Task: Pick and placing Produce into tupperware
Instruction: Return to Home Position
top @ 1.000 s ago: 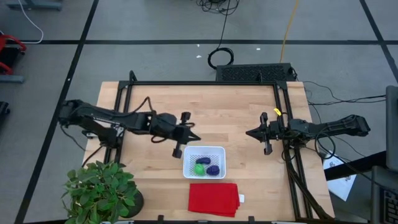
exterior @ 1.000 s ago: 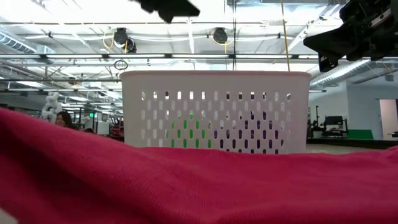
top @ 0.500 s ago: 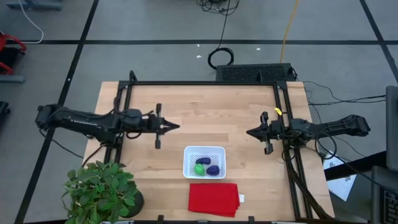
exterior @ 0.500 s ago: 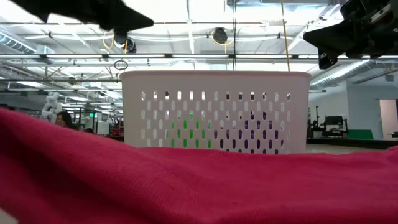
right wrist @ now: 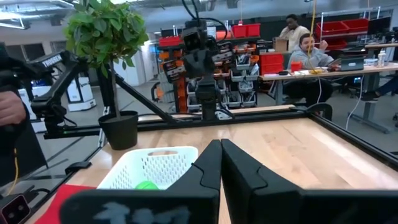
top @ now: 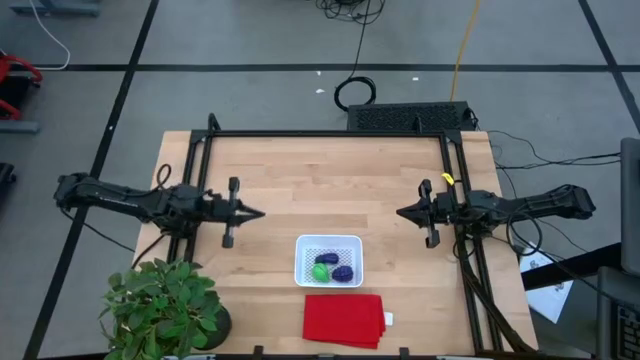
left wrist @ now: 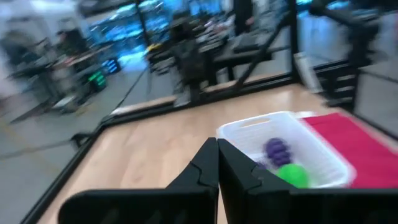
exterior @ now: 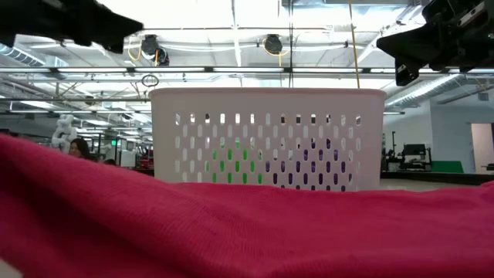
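The left gripper (top: 260, 212), fingers pressed together, hangs over the left of the bench (top: 300, 170). Between the arms, the white perforated tupperware (top: 329, 238) holds a bright green piece (top: 320, 270), an elongated purple piece (top: 327, 260) and a roundish purple piece (top: 343, 273), just beside a red cloth (top: 343, 319). The right gripper (top: 400, 213), likewise pressed together, hangs at right.

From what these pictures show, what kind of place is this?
Probably a robotics lab or workshop: red plastic storage bins, people seated at a long desk, and a black-framed light wooden table.
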Motion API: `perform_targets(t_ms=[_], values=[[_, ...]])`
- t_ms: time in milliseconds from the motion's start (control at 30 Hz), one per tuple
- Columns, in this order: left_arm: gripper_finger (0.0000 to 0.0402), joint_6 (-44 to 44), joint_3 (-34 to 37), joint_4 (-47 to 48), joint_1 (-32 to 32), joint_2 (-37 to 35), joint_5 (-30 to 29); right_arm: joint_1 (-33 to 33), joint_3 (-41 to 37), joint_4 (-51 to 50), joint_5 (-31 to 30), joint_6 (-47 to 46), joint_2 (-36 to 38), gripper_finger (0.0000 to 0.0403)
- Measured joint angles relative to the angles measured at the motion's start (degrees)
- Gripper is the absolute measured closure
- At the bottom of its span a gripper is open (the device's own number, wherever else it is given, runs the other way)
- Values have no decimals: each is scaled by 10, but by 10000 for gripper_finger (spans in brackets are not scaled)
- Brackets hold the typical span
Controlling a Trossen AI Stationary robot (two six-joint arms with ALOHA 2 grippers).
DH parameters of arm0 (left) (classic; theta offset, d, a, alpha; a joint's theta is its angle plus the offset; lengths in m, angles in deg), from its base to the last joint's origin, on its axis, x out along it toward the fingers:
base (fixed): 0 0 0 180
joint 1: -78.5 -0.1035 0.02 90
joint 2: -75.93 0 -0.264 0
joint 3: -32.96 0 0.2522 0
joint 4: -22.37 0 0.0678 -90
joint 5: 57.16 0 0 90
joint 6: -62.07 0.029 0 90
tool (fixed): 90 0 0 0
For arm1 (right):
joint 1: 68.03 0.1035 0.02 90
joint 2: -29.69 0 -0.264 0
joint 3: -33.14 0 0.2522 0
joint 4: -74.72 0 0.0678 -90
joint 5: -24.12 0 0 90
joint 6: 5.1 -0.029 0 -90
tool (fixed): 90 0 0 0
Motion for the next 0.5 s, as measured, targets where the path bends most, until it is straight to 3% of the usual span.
perform_targets(t_ms=[100,233,400,500], values=[[402,11,18,11,22,-30,5,0,0,0,0,-6,0,403],[402,9,38,31,33,-65,-32,0,0,0,11,-7,0,403],[402,-6,50,32,36,-89,56,0,0,6,18,-9,0,403],[402,-11,51,50,43,-90,65,0,0,9,18,-10,0,403]])
